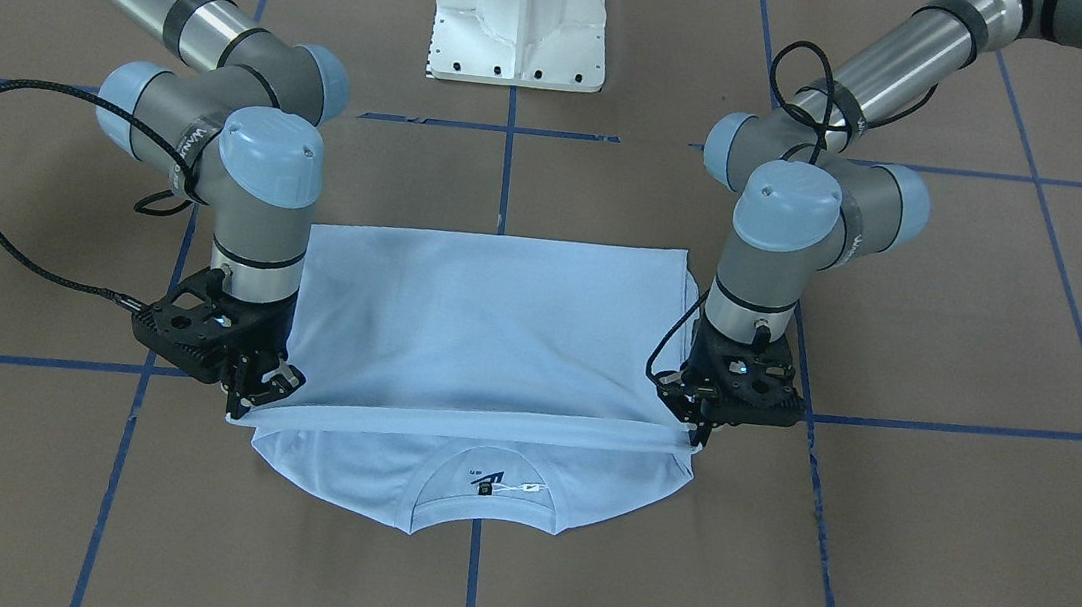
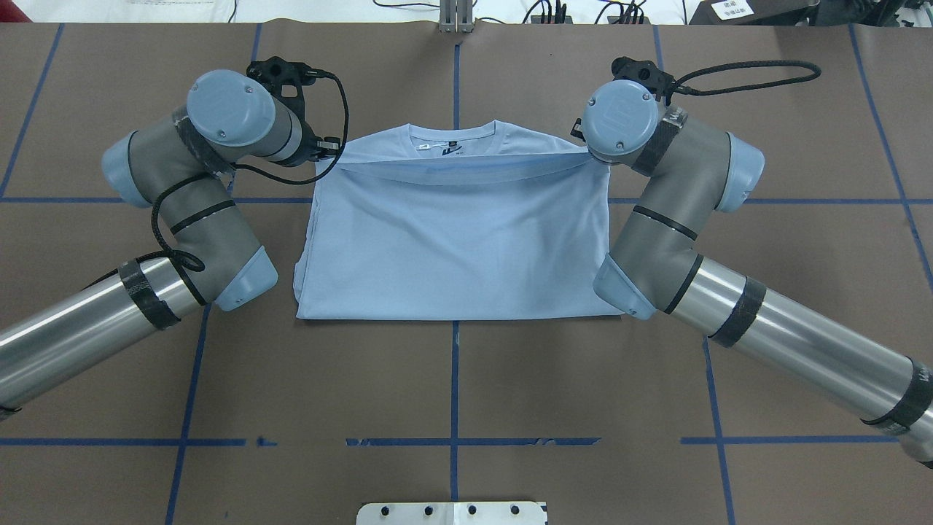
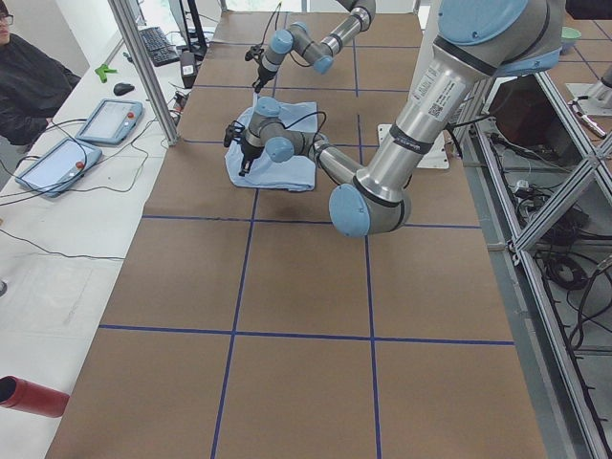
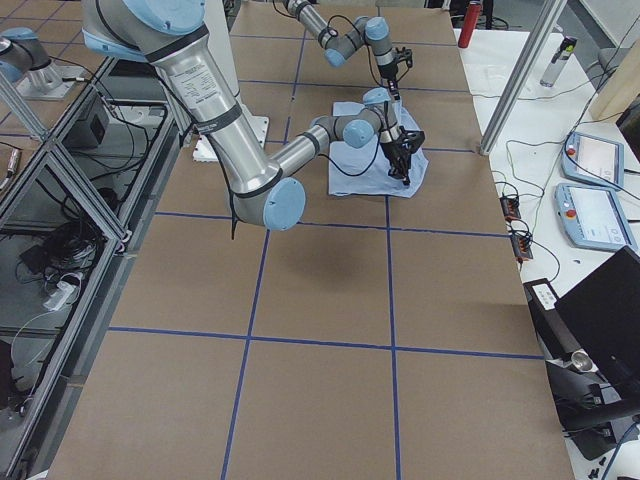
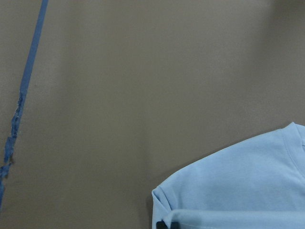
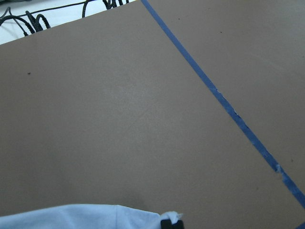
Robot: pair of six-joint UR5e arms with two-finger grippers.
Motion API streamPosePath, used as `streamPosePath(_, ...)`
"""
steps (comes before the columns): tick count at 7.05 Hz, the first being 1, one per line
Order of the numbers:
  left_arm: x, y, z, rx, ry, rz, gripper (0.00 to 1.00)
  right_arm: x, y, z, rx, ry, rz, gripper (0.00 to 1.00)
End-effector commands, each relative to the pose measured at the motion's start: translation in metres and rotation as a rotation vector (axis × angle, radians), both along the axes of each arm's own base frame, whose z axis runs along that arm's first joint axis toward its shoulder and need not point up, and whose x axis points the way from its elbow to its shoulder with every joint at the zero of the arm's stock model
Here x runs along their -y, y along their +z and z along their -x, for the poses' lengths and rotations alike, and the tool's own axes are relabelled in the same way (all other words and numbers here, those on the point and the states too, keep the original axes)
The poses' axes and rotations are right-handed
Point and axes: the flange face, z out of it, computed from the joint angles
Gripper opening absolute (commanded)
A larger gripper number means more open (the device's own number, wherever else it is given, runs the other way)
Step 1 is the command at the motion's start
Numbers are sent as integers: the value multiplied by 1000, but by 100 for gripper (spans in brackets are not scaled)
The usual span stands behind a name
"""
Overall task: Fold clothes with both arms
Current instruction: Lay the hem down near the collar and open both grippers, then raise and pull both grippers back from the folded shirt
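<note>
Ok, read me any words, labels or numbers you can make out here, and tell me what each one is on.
"WAN…": white letters on the black strap around the right arm; the rest is unclear.
Dark print inside the T-shirt collar: too small to read.
Sticker on the left arm: blurred, unreadable.
White tag at the overhead view's top right: blurred, unreadable.

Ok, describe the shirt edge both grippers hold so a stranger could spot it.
On the brown table lies a light blue T-shirt. The held edge is the straight band running from left gripper to right gripper, just short of the round collar.
</note>
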Motion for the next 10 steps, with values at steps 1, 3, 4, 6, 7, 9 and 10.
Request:
streamPosePath(1, -2, 2, -2, 3, 4, 2, 0, -3, 2, 8, 19, -9, -18, 0)
streamPosePath(3, -5, 2, -7, 2, 11, 3, 0, -8, 5, 13, 15, -19, -16, 0)
streamPosePath(4, -7, 6, -7, 7, 16, 1, 61, -9, 9, 13, 4, -32, -16, 88)
streamPosePath(6, -13, 5, 4, -14, 62, -85, 100, 8, -8, -11, -20, -176, -85, 100)
streamPosePath(7, -25, -5, 18, -40, 64, -108, 100, 20, -10, -36, 16, -285, -78, 100)
streamPosePath(9, -76, 3, 57, -99, 101, -115, 100, 20, 4, -90, 13, -410, -131, 100)
streamPosePath(10, -102, 15, 73, -109, 119, -102, 100, 14, 3, -98, 43, -432, -148, 100)
